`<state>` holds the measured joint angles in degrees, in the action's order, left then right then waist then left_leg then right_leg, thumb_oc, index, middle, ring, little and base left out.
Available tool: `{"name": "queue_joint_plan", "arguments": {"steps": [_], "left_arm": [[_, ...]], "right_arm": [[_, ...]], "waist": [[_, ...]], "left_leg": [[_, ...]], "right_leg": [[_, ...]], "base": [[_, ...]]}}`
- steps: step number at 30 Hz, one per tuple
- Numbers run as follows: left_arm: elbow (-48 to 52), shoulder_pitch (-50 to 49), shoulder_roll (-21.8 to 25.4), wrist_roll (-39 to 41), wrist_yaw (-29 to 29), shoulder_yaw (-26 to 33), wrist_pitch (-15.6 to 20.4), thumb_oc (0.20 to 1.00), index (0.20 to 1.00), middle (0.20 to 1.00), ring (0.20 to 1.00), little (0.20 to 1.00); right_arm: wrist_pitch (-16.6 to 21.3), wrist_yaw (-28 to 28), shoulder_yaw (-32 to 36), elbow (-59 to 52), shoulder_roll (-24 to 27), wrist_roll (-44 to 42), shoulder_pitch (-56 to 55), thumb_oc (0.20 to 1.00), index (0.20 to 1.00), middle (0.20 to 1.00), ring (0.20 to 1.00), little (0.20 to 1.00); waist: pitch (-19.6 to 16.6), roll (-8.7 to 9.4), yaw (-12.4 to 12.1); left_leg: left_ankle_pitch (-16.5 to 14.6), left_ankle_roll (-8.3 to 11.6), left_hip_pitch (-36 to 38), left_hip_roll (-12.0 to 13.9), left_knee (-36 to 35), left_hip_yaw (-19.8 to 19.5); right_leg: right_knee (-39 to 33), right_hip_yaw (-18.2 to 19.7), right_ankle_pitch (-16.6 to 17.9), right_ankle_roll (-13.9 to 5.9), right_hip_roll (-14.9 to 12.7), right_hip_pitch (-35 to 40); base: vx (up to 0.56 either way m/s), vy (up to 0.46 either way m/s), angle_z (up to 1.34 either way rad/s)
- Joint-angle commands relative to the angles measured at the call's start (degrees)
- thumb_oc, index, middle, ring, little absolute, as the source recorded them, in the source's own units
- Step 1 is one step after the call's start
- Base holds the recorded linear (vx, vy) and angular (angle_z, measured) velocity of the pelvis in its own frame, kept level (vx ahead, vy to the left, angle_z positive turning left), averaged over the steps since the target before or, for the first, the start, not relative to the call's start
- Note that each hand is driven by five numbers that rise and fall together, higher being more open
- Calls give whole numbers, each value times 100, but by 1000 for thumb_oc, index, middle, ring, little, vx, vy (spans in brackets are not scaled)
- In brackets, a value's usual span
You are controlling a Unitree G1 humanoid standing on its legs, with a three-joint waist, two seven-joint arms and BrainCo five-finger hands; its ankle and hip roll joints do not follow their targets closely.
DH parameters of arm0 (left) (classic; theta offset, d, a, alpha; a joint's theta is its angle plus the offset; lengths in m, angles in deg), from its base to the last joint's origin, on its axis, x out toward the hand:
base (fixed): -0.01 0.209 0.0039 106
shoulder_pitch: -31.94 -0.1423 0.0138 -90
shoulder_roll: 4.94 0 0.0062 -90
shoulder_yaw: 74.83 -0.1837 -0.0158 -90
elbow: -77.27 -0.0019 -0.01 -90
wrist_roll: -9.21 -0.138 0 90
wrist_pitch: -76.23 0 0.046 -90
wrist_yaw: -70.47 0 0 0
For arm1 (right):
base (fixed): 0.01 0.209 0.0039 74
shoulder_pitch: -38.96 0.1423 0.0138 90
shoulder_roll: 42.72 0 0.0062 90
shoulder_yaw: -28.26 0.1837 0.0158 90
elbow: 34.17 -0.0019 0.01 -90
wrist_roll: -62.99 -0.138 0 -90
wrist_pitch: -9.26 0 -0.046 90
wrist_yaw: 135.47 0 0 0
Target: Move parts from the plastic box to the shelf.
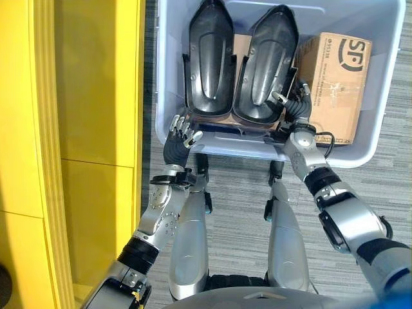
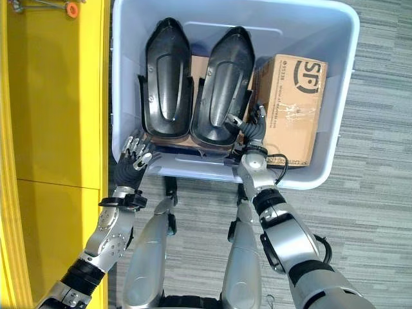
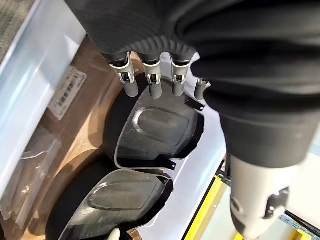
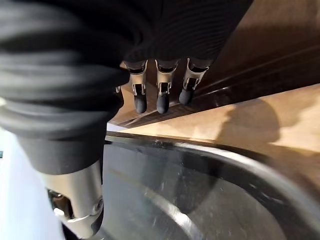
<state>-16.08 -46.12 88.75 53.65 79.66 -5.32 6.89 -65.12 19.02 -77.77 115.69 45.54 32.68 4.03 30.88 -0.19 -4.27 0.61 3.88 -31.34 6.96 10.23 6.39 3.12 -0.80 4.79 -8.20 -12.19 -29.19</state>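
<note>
While the plastic box point(image 1: 168, 90) is sitting on the grey carpet point(image 1: 238, 219) right beside the yellow shelf point(image 1: 96, 96), it is holding two black moulded parts side by side, lying flat on top of cardboard boxes. The left black part point(image 1: 209, 61) is sitting nearer the shelf side, and the right black part point(image 1: 264, 64) is touching it along one long edge. A cardboard box point(image 1: 335, 80) is standing upright in the same container on the far side of the right black part, just beside it. Brown cardboard boxes are lying under the two parts. That is making two black parts and several cardboard boxes in the one container.

The left hand point(image 1: 180, 132) is hovering at the near rim of the plastic box, by the near end of the left black part, its fingers relaxed and spread and grasping nothing. In its wrist view the fingers are pointing toward the left black part without closing on it.

The right hand point(image 1: 293, 96) is reaching inside the container, between the right black part and the cardboard box, with its fingers straight and nothing clasped.

Both parts are resting in the plastic box.
</note>
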Motion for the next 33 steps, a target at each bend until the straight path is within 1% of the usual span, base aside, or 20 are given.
{"name": "queue_joint_plan", "arguments": {"steps": [1, 2, 3, 4, 6, 7, 8, 9, 15, 17, 18, 22, 25, 31, 33], "left_arm": [[866, -74, 161, 129, 5, -95, 338, 1000, 1000, 1000, 1000, 1000], [882, -65, 182, 154, 0, -143, 352, 1000, 1000, 1000, 1000, 1000], [881, -63, 182, 155, 0, -142, 352, 1000, 1000, 1000, 1000, 1000], [888, -18, 202, 154, 14, -228, 355, 1000, 1000, 1000, 1000, 1000], [895, 30, 198, 152, 37, -278, 347, 1000, 1000, 1000, 1000, 1000], [895, 32, 198, 151, 37, -277, 347, 1000, 1000, 1000, 1000, 1000], [892, 43, 201, 142, 37, -283, 346, 1000, 1000, 1000, 1000, 1000], [878, 83, 183, 121, 50, -284, 355, 1000, 1000, 1000, 1000, 1000], [809, 102, 143, 112, 40, -266, 358, 1000, 1000, 1000, 1000, 1000], [744, 148, 132, 98, 29, -250, 353, 1000, 1000, 1000, 1000, 1000], [744, 148, 132, 98, 29, -250, 353, 1000, 1000, 1000, 1000, 1000], [645, 159, 167, 134, -51, -203, 346, 1000, 1000, 1000, 1000, 1000], [577, 118, 209, 166, -145, -127, 336, 1000, 1000, 1000, 1000, 1000], [494, -135, 325, 197, -314, 125, 256, 1000, 1000, 1000, 1000, 1000], [485, -264, 367, 205, -363, 252, 224, 1000, 1000, 1000, 1000, 1000]], "right_arm": [[64, -177, -93, -60, 313, -91, 251, 1000, 1000, 1000, 1000, 1000], [-11, -170, -166, 216, 327, -50, 433, 1000, 1000, 1000, 1000, 1000], [-9, -168, -166, 221, 327, -51, 437, 1000, 1000, 1000, 1000, 1000], [-149, -166, -288, 677, 303, 67, 707, 1000, 1000, 1000, 1000, 1000], [-326, -123, -438, 1055, 287, 255, 872, 1000, 1000, 1000, 1000, 1000], [-325, -121, -439, 1058, 287, 255, 875, 1000, 1000, 1000, 1000, 1000], [-370, -102, -451, 1131, 291, 279, 896, 784, 784, 784, 784, 784], [-465, -36, -493, 1295, 280, 326, 912, 200, 200, 200, 200, 200], [-569, -24, -509, 1401, 213, 461, 743, 200, 200, 200, 200, 200], [-550, -36, -496, 1250, 250, 513, 565, 200, 200, 200, 200, 200], [-550, -36, -496, 1250, 250, 513, 565, 200, 200, 200, 200, 200], [-417, -83, -411, 733, 537, 450, 453, 200, 200, 200, 200, 200], [-260, -60, -322, 55, 830, 281, 346, 200, 200, 200, 200, 200], [31, -93, -86, -1695, 1406, 218, 12, 200, 200, 200, 200, 200], [75, -110, 31, -2193, 1591, 377, -96, 200, 200, 200, 200, 200]], "waist": [[-109, -151, -108], [-109, -176, -147], [-109, -177, -145], [-109, -207, -215], [-109, -249, -292], [-109, -251, -290], [-109, -265, -306], [-109, -284, -337], [-109, -303, -372], [-109, -254, -334], [-109, -254, -334], [-109, -111, -239], [-127, -17, -186], [-543, 180, -26], [-715, 206, 10]], "left_leg": [[-54, 216, -261, 311, 424, -500], [-53, 212, -321, 301, 445, -535], [-54, 212, -325, 301, 448, -538], [-60, 193, -421, 270, 494, -580], [-78, 168, -541, 240, 555, -639], [-79, 168, -545, 240, 558, -642], [-80, 168, -568, 230, 571, -652], [-83, 164, -604, 202, 582, -673], [-97, 148, -542, 173, 606, -683], [-91, 157, -292, 187, 522, -627], [-91, 157, -291, 187, 521, -626], [-22, 199, 202, 243, 267, -573], [42, 231, 550, 280, 101, -549], [140, 312, 1101, 398, -223, -475], [161, 336, 1307, 453, -341, -446]], "right_leg": [[444, -81, 309, -158, -292, -210], [455, -106, 298, -160, -304, -236], [456, -108, 297, -160, -304, -238], [482, -135, 288, -162, -302, -276], [510, -176, 272, -162, -317, -321], [511, -178, 272, -162, -317, -323], [521, -181, 266, -162, -323, -337], [541, -199, 262, -155, -330, -353], [575, -207, 231, -141, -355, -271], [502, -195, 250, -147, -360, -62], [502, -195, 251, -147, -360, -62], [366, -203, 314, -184, -352, 334], [287, -214, 354, -199, -359, 612], [65, -223, 370, -208, -336, 1062], [-5, -237, 353, -215, -327, 1215]], "base": [[10, -9, 6], [7, -7, 9], [11, -13, 16], [4, -7, 13], [-1, -11, 7], [-1, -2, 9], [2, 7, 12], [2, 7, 11], [1, 10, 2], [-9, 36, 0], [0, 0, 0], [0, 0, 0], [11, -7, -3], [53, -26, -4], [85, -37, -13]]}}
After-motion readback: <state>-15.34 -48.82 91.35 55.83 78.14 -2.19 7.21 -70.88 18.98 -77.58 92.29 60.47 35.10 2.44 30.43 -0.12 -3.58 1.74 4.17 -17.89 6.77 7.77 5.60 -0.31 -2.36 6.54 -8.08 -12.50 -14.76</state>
